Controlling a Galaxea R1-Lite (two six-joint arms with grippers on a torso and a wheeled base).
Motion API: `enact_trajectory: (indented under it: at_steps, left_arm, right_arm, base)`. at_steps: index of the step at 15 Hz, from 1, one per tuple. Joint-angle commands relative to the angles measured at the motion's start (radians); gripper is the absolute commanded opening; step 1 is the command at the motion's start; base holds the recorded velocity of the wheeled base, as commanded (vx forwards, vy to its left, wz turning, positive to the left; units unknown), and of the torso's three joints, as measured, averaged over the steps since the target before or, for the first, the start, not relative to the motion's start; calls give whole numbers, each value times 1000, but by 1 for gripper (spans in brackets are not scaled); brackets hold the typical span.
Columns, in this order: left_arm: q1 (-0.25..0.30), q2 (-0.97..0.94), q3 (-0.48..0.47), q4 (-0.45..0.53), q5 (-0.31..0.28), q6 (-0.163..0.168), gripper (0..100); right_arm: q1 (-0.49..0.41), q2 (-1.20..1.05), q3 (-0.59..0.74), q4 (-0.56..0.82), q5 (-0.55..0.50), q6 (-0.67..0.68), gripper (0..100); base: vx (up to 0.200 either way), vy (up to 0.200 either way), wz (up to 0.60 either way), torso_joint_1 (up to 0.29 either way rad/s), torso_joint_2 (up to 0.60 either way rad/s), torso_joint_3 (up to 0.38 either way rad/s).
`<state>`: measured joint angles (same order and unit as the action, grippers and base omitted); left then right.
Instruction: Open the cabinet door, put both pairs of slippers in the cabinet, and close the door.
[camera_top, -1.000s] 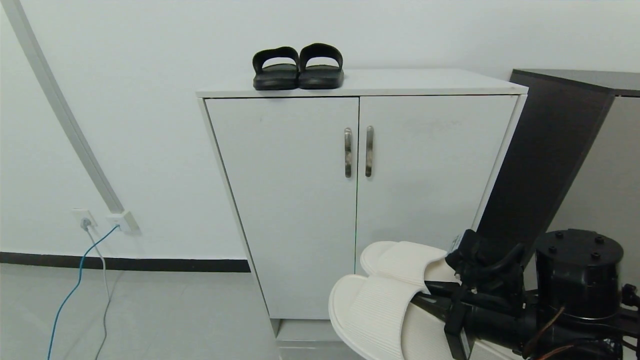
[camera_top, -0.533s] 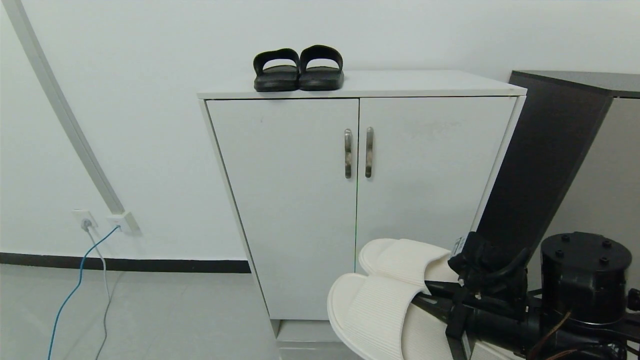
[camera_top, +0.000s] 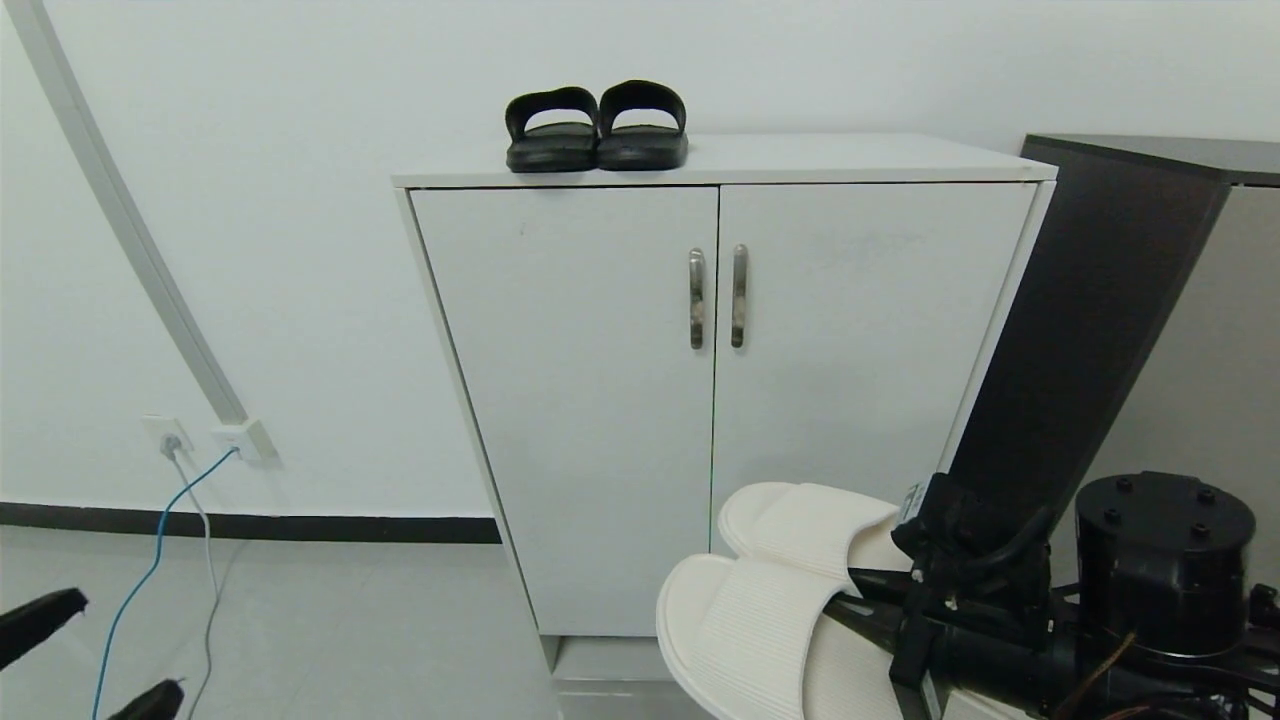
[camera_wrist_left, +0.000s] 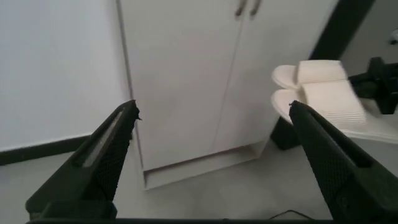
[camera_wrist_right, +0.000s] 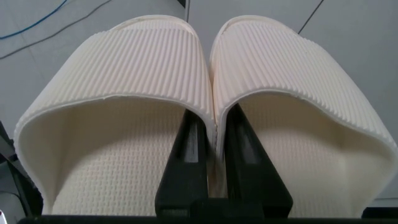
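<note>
A white two-door cabinet (camera_top: 560, 400) stands with both doors closed, its two metal handles (camera_top: 696, 298) side by side at the middle. A pair of black slippers (camera_top: 596, 128) sits on its top, left of centre. My right gripper (camera_top: 870, 600) holds a pair of cream slippers (camera_top: 770, 590) low in front of the right door, shut on their inner strap edges (camera_wrist_right: 214, 134). My left gripper (camera_top: 95, 660) hovers low at the left, open and empty, facing the cabinet (camera_wrist_left: 180, 81), with the cream slippers (camera_wrist_left: 317, 93) off to one side.
A dark cabinet (camera_top: 1100, 300) stands directly right of the white one. On the left wall are a socket (camera_top: 165, 435) with a blue cable (camera_top: 150, 570) trailing to the grey floor, and a slanted conduit (camera_top: 130, 240).
My left gripper has come into the head view at the lower left. The head camera shifted slightly. The right gripper and the cream slippers have stayed about where they were.
</note>
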<state>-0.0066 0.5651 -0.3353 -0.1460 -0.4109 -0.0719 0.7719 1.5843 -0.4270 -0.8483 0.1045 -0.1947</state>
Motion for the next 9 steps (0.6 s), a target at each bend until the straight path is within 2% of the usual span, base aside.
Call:
enact_trajectory:
  at_steps: [1,3,5,6,7,8,9]
  left_arm:
    - [-36,177,-99,-27,-28,1,100]
    - [-110,253,-174,-34,-26,0,100]
    - [-237,381,-251,-83,-19,1,100]
    - [-270,427,-274,-103,4,1,100]
    - [-348,515,-314,-147,73,1,100]
    - [-383,555,-329,-175,106,1,100]
    - [-454,631,-344,-250,161,1,100]
  right_arm:
    - [0,3,-1,0,0,0,0]
    - [0,6,-1,0,0,1,0]
    - [-2,16,1,0,0,3,0]
    - [-2,17,1,0,0,3,0]
    - [-5,17,1,0,0,4,0]
    - [-6,17,1,0,0,4,0]
    - [-6,19,1,0,0,6,0]
  base:
    - [0,0,0,2,32,51]
    - [0,0,0,0,0,0]
    - [0,0,0,0,0,0]
    - [0,0,0,0,0,0]
    - [0,0,0,0,0,0]
    - [0,0,0,0,0,0]
    - [0,0,0,0,0,0]
